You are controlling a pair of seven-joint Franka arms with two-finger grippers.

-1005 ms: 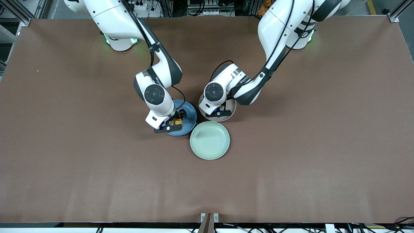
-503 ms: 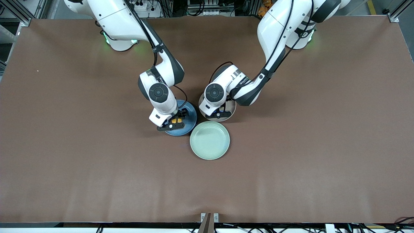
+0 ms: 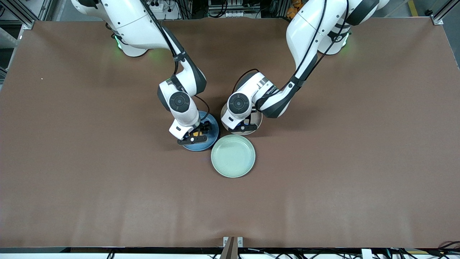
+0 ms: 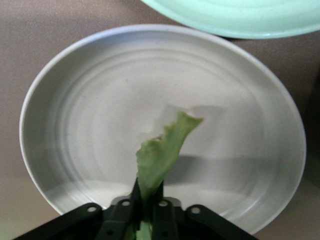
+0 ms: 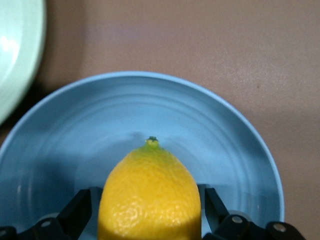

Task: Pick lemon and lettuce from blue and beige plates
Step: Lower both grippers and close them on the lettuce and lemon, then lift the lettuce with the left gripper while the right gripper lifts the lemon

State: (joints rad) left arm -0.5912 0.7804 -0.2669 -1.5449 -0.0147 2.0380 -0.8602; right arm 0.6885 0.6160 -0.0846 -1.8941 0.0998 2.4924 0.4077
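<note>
The yellow lemon (image 5: pixel 150 195) sits between the fingers of my right gripper (image 5: pixel 149 212), which is open around it just above the blue plate (image 5: pixel 210 120). In the front view the right gripper (image 3: pixel 196 135) is over the blue plate (image 3: pixel 212 132), with a bit of the lemon (image 3: pixel 196 133) showing. My left gripper (image 4: pixel 147 202) is shut on the green lettuce (image 4: pixel 162 150), which hangs over the middle of the beige plate (image 4: pixel 75 125). In the front view the left gripper (image 3: pixel 244 126) is over the beige plate (image 3: pixel 257 121); the lettuce is hidden there.
A pale mint-green plate (image 3: pixel 233 155) lies nearer the front camera, close to both other plates; its rim shows in the left wrist view (image 4: pixel 240 15) and the right wrist view (image 5: pixel 15 50). Brown table (image 3: pixel 323 162) all round.
The right arm's wrist has shifted toward the left arm's end and stands more upright over the blue plate, the lemon between its open fingers. The left arm has hardly moved.
</note>
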